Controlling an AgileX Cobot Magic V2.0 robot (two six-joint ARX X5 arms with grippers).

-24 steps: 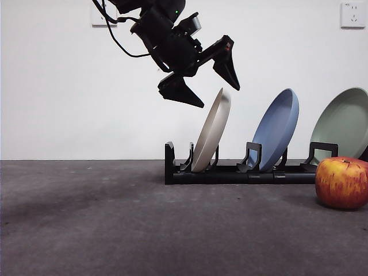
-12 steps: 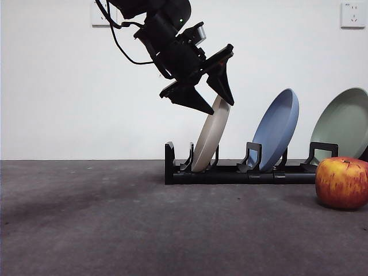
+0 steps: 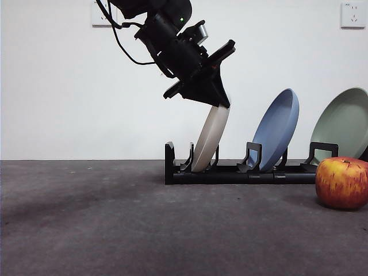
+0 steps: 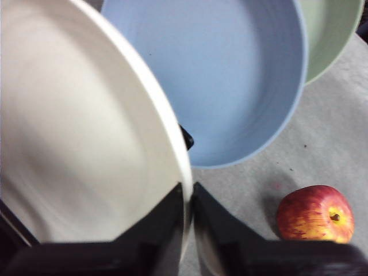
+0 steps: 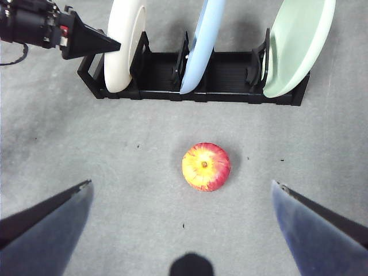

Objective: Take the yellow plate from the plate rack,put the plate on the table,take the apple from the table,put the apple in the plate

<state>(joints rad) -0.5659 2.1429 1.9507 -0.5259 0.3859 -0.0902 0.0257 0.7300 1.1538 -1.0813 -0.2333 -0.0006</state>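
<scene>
Front view gives us the first step in hand: our left gripper [image 3: 211, 99], slanting down from above the plate rack [image 3: 241, 171], is clenched on the top rim of the yellow plate [image 3: 210, 141], which stands in the rack's end slot farthest from the apple [image 3: 341, 182]. Next we judge a lift clear of the prongs. Our right gripper [image 5: 181, 198] waits spread, high above the apple.

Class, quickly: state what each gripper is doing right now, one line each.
Left gripper: jaws shut on the rim of the yellow plate, which stands in the plate rack.
Right gripper: jaws open, empty, above the apple.
</scene>
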